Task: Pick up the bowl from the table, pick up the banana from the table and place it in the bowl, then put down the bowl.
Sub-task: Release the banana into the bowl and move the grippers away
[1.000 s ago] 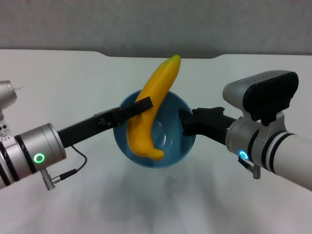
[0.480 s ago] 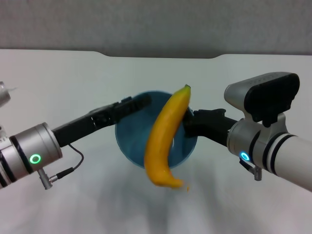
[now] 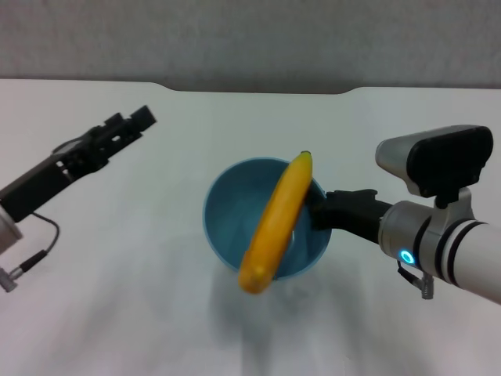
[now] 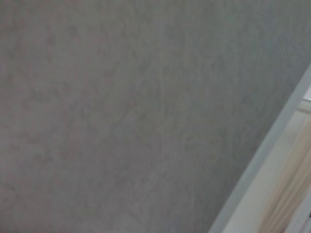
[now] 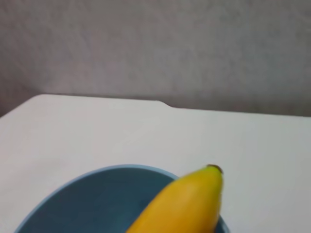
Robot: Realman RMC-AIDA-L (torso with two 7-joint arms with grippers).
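The light-blue bowl (image 3: pixel 235 211) hangs a little above the white table (image 3: pixel 109 313), casting a soft shadow below it. My right gripper (image 3: pixel 317 205) is shut on its right rim. The yellow banana (image 3: pixel 278 223) lies slanted across the bowl, its dark stem tip at the far rim by the gripper and its other end poking out over the near rim. My left gripper (image 3: pixel 129 125) is open and empty, raised well off to the far left. The right wrist view shows the bowl (image 5: pixel 97 199) with the banana (image 5: pixel 189 204) resting on it. The left wrist view shows mostly a grey wall.
The table's far edge has a shallow notch (image 3: pixel 258 88) in front of a grey wall. The table (image 5: pixel 97 131) stretches bare beyond the bowl. Nothing else stands on it.
My left gripper let go of the banana and pulled back up and to the far left. The banana tipped over and now rests across the bowl. The bowl shifted slightly right.
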